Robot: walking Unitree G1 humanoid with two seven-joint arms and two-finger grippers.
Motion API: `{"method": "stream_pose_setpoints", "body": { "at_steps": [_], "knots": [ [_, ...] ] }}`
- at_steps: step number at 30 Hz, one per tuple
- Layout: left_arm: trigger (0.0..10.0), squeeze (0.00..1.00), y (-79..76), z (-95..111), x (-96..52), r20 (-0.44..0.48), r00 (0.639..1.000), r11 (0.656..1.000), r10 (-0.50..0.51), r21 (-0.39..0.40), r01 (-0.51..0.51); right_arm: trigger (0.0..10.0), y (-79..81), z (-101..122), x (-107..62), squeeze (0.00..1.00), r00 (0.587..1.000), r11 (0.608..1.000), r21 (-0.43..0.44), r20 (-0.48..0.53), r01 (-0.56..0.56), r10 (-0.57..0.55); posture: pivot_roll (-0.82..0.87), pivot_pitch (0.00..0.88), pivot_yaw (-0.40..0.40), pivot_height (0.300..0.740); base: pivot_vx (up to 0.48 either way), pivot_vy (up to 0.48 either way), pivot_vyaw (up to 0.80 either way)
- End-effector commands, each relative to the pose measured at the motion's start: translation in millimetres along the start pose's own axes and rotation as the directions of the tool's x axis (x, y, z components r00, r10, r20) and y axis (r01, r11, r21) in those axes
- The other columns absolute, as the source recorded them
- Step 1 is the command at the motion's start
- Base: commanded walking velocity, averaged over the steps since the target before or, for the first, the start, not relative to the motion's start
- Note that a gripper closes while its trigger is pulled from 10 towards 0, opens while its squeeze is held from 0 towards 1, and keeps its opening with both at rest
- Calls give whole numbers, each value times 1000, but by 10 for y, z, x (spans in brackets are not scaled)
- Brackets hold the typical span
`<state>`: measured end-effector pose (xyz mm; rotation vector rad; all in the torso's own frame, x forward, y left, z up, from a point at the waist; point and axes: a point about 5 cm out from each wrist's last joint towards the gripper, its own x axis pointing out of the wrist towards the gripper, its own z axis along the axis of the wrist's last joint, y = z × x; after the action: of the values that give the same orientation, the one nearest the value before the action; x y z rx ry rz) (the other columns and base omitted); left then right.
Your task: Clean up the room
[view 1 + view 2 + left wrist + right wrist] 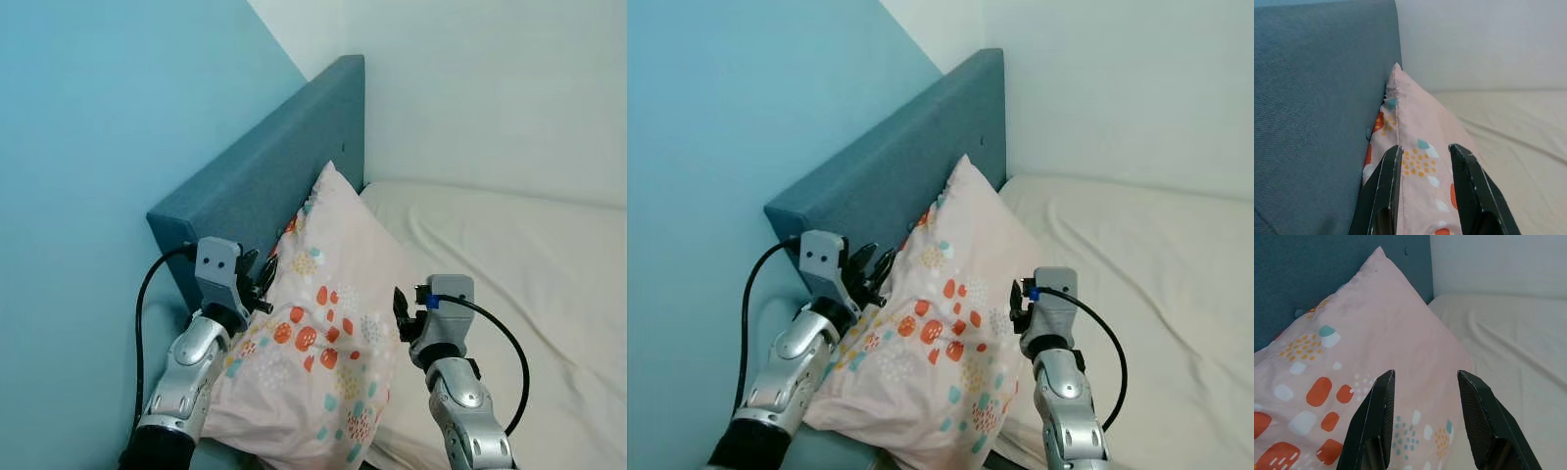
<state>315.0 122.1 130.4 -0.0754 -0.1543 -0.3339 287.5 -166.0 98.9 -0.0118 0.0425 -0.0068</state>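
- The bed is taking up most of the right side, covered in a cream sheet that's looking a bit wrinkled, and it's running back to a plain white wall.
- The blue-grey upholstered headboard is standing along the bed's left edge, with a light blue wall right behind it.
- The pillow is the big pale pink one with orange, teal and white spots. It's leaning tilted against the headboard, one corner pointing up and touching the fabric, its lower part sitting at the head of the bed between the two arms.
- The left claw is sitting at the pillow's left edge, right by the headboard. In the left wrist view its fingers are apart with the pillow's seamed edge running up between them; can't tell if they're actually pressing on the fabric.
- The right claw is hanging at the pillow's right side, just above the sheet. In the right wrist view its fingers are spread wide with the spotted pillow face showing in the gap, so it's not gripping anything.
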Motion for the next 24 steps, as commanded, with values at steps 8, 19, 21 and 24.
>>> {"method": "stream_pose_setpoints", "body": {
  "at_steps": [8, 19, 21, 24],
  "knots": [
    [10000, 0, -145, 50, -68, -17, 987, 985, -161, 65, 161, 10000, 15, -25, -14, 0, 1000, 1000, 17, 3, -9, 9, -20, 45, 66, 684, 0, 0, 0],
    [10000, 0, -245, 101, -97, -19, 971, 966, -240, 94, 240, 10000, -13, -53, -11, 0, 1000, 1000, 22, -7, -2, 2, -21, 39, 69, 644, 0, 0, 0],
    [10000, 0, -245, 104, -98, -19, 971, 966, -239, 95, 240, 10000, -13, -57, -11, 0, 1000, 1000, 23, -8, -2, 3, -21, 39, 69, 639, 0, 0, 0],
    [10000, 0, -238, 113, -97, -18, 972, 968, -233, 95, 233, 10000, -13, -63, -11, 0, 1000, 1000, 24, -10, -5, 5, -21, 37, 68, 624, 0, 0, 0]
  ]
}}
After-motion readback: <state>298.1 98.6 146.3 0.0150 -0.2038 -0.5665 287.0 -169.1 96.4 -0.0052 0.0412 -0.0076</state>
